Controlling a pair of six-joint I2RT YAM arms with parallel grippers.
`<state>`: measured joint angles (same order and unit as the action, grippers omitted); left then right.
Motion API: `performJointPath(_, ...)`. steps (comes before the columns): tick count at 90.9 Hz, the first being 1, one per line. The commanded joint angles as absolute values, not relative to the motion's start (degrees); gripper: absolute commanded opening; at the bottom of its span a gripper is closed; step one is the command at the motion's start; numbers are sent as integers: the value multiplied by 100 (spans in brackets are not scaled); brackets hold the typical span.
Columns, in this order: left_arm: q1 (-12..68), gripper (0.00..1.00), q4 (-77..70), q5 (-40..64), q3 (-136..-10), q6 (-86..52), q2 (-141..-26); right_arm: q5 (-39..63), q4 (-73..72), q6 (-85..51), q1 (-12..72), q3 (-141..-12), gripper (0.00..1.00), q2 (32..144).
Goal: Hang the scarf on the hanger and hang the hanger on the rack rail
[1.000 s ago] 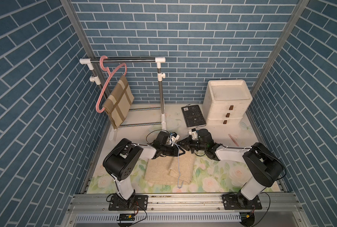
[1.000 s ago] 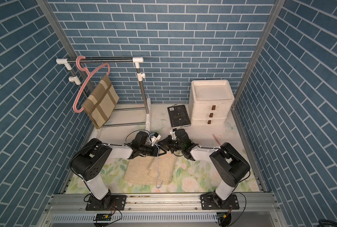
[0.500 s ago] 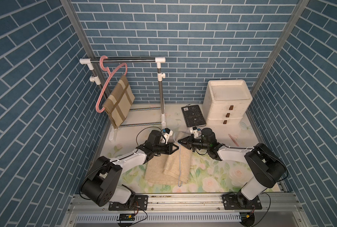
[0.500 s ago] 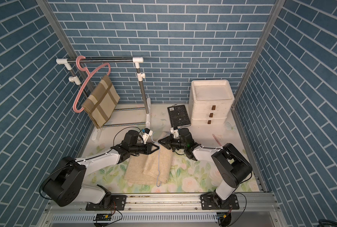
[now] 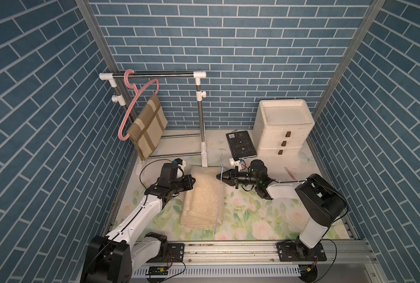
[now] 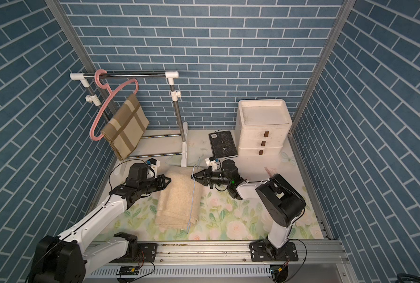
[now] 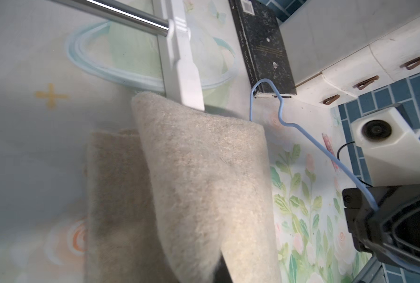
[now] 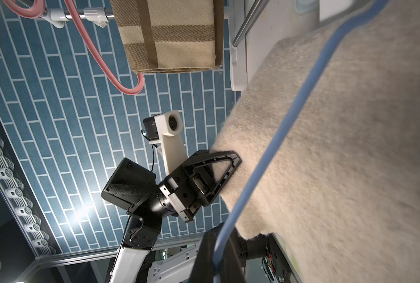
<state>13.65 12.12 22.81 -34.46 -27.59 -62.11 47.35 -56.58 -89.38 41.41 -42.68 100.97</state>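
A beige scarf (image 5: 201,198) (image 6: 179,198) lies folded on the flowered table; its far end is raised. My left gripper (image 5: 192,182) (image 6: 169,180) is shut on that end's left edge; in the left wrist view the scarf (image 7: 199,171) hides the jaws. A thin blue wire hanger (image 5: 219,196) (image 6: 193,196) runs lengthwise over the scarf's right side. My right gripper (image 5: 218,177) (image 6: 194,177) is shut on the hanger wire near its hook end. The right wrist view shows the hanger (image 8: 289,122) crossing the scarf (image 8: 338,159), with the left gripper (image 8: 228,163) at the cloth's edge.
A clothes rack (image 5: 155,74) stands at the back left, carrying a pink hanger (image 5: 130,107) with a brown striped cloth (image 5: 147,127). Its white foot (image 5: 204,156) is just behind the scarf. A black book (image 5: 240,144) and a white drawer unit (image 5: 282,132) stand back right.
The left gripper has shifted left. The left jaws have closed on the scarf's edge, and the left arm has drawn back. The scarf's far end has spread and lifted.
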Motion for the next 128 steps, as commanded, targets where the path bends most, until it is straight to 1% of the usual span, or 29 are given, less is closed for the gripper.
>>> performJointPath(1,1201,0,1726,2014,-3464,-2551,-6149,4978,-6700,-9545,4252,-4275,0,10272)
performJointPath(14,1038,0,1907,1815,-3464,-2473,-6122,4933,-7415,-10042,4334,-4021,0,10459)
performJointPath(49,943,0,1608,1531,-3377,-2367,-6478,4824,-7222,-10052,4351,-3538,0,10160)
performJointPath(63,906,0,1605,1370,-3239,-2352,-6497,4658,-7160,-9834,4171,-3290,0,10013)
performJointPath(70,899,0,1556,1369,-3148,-2355,-6519,4654,-6810,-9523,4027,-3278,0,9903)
performJointPath(82,896,0,1389,1442,-3015,-2373,-6670,4784,-5688,-8748,3842,-3464,0,9603)
performJointPath(104,896,15,1237,1354,-3022,-2393,-6739,5035,-5065,-8406,3716,-3686,0,9310)
performJointPath(114,897,23,1345,1250,-3166,-2361,-6600,5073,-4359,-8017,3618,-3889,0,9051)
performJointPath(121,896,31,1454,1208,-3302,-2314,-6477,5160,-3807,-7706,3507,-4028,0,8865)
performJointPath(128,899,39,1524,1256,-3468,-2226,-6323,5274,-2959,-7205,3373,-4254,0,8654)
